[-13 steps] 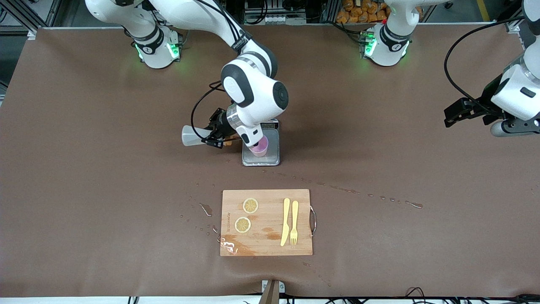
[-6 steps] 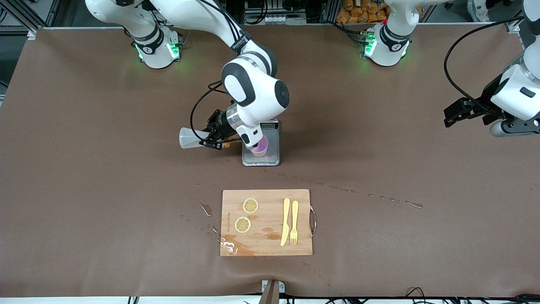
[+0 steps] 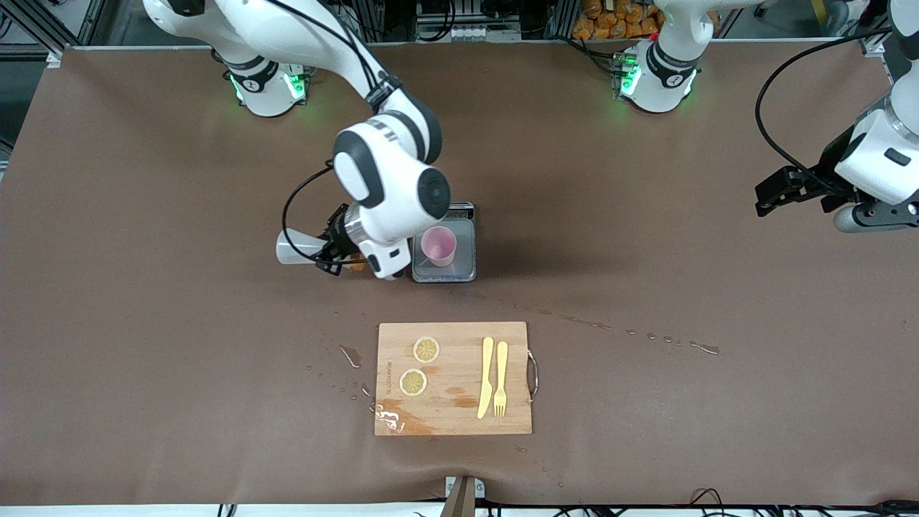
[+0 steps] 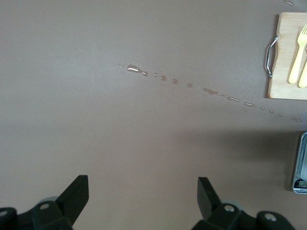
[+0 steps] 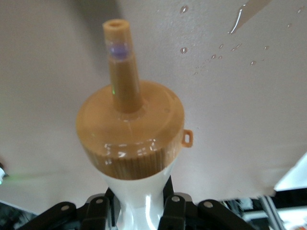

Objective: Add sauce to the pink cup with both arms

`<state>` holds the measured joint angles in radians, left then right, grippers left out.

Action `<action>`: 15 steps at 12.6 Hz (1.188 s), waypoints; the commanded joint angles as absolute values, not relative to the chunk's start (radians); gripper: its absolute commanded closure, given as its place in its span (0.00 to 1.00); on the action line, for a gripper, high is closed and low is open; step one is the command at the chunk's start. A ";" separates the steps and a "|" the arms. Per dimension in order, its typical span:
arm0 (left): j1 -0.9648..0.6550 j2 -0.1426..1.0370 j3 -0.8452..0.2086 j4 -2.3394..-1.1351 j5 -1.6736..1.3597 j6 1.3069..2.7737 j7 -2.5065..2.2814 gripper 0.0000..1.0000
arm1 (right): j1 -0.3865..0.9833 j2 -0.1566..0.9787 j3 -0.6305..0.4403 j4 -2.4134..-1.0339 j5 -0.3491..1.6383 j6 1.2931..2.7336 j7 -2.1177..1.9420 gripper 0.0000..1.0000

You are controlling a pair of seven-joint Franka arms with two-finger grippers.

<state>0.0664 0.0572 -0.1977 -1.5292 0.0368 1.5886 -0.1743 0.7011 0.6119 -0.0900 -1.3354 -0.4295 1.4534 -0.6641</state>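
The right arm has swung away from the pink cup (image 3: 438,246) toward its own end of the surface, carrying the sauce (image 3: 300,248) with it, so the cup's mouth now shows uncovered. The cup stands upright on the scale (image 3: 463,269) at mid-surface. The right end effector (image 3: 334,250) is clamped around the bottle's neck just beside the scale. The bottle lies roughly level, its long axis running along the surface, nozzle toward the cup and base toward the right arm's edge. The left end effector (image 3: 772,192), fingers (image 4: 76,191) spread and empty, waits over its own edge, well apart.
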 commanded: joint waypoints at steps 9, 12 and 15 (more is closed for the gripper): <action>0.071 0.038 -0.193 -1.540 0.023 1.583 -0.161 0.00 | 0.330 0.460 -0.075 -1.361 -0.104 1.525 -0.909 1.00; 0.071 0.040 -0.195 -1.540 0.025 1.583 -0.163 0.00 | 0.263 0.379 -0.074 -1.506 -0.103 1.652 -1.043 1.00; 0.072 0.040 -0.193 -1.540 0.025 1.583 -0.161 0.00 | 0.200 0.347 -0.072 -1.597 -0.075 1.758 -1.150 1.00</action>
